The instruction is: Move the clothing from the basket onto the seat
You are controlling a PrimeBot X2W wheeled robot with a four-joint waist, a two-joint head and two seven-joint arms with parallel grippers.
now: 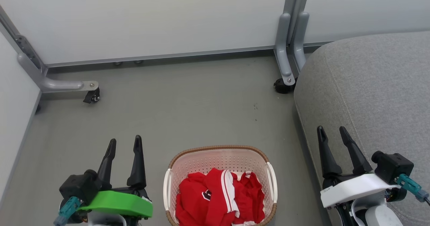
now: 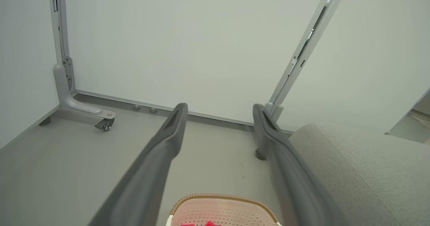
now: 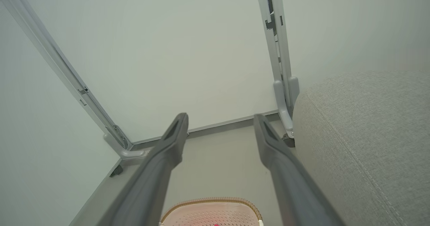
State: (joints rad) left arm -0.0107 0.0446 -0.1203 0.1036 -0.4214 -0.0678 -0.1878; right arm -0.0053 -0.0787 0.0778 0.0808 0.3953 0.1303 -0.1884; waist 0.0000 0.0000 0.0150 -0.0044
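Observation:
The red clothing (image 1: 218,199) with white trim lies heaped in the cream basket (image 1: 272,182) with a brown rim, on the floor at the bottom centre of the head view. The basket's far rim (image 2: 223,197) shows low in the left wrist view, and the rim (image 3: 211,200) also shows low in the right wrist view. The grey seat (image 1: 369,91) bulks at the right, beside the basket. My left gripper (image 1: 125,142) stands open and empty left of the basket. My right gripper (image 1: 332,130) is open and empty over the seat's left edge.
White partition panels close off the back and left. Their grey metal feet with castors stand on the floor: one at the left (image 1: 90,91), one by the seat's far corner (image 1: 284,83). Grey floor (image 1: 184,108) stretches beyond the basket.

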